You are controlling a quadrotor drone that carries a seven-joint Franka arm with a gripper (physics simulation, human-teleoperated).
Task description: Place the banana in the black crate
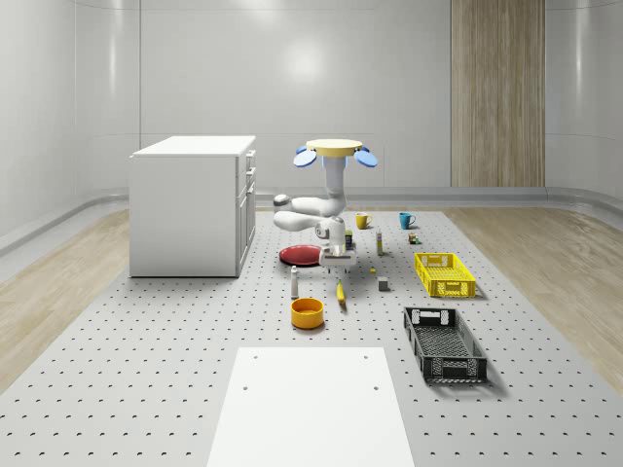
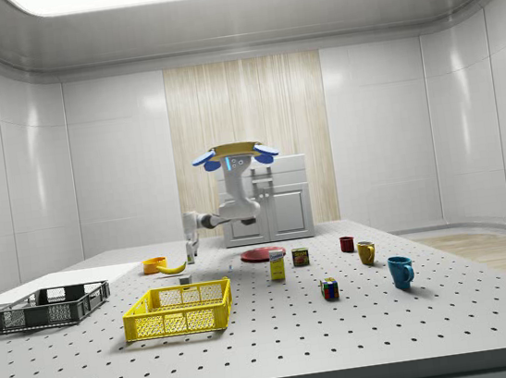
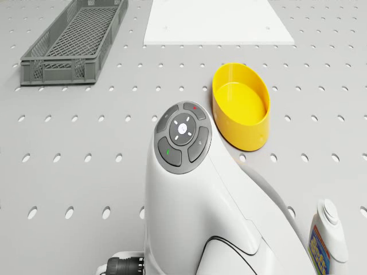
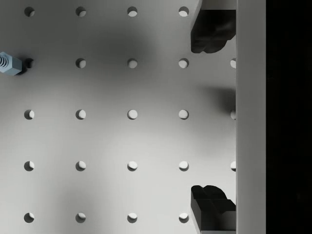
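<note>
Banana [image 1: 341,293] lay on the table just at six o'clock from the gripper [image 1: 337,261], whose fingers [image 4: 212,30] stood wide apart and empty. The drone [image 1: 335,150] hovered above. Step: approach; next, descending onto it. The black crate [image 1: 444,343] waited at four o'clock.

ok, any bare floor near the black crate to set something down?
Yes: bare pegboard between the black crate and the white panel, and between the crate and the orange bowl. It's crowded farther back, around the red plate and the yellow crate.
</note>
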